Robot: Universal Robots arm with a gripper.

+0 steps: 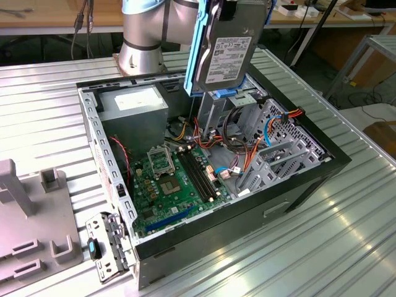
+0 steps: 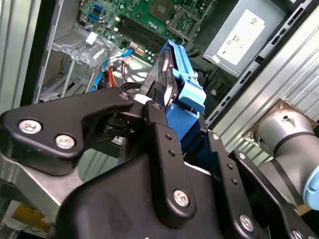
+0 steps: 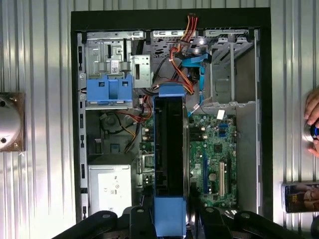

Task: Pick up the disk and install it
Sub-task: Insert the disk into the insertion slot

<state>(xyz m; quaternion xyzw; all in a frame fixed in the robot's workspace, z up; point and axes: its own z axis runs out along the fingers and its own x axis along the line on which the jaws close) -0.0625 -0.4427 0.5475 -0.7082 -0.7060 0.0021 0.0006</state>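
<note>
The disk (image 1: pixel 224 51), a grey-black drive with a white label in a bright blue carrier, hangs upright above the far side of the open computer case (image 1: pixel 247 218). My gripper (image 3: pixel 169 223) is shut on it from above. In the first wrist view the disk (image 3: pixel 169 159) shows edge-on over the middle of the case, between the black fingers (image 3: pixel 140 220). In the second wrist view the disk (image 2: pixel 172 84) sticks out past the gripper (image 2: pixel 144 102) toward the motherboard. The grey drive cage (image 3: pixel 107 52) with its fixed blue bracket (image 3: pixel 109 90) lies beside the disk, apart from it.
Inside the case are a green motherboard (image 1: pixel 173 179), a grey power supply (image 1: pixel 133 105) and orange and red cables (image 1: pixel 247 154). The arm's base (image 1: pixel 142 43) stands behind the case. A grey fixture (image 1: pixel 31 216) sits at the exterior view's left. A hand (image 3: pixel 313 119) rests beside the case.
</note>
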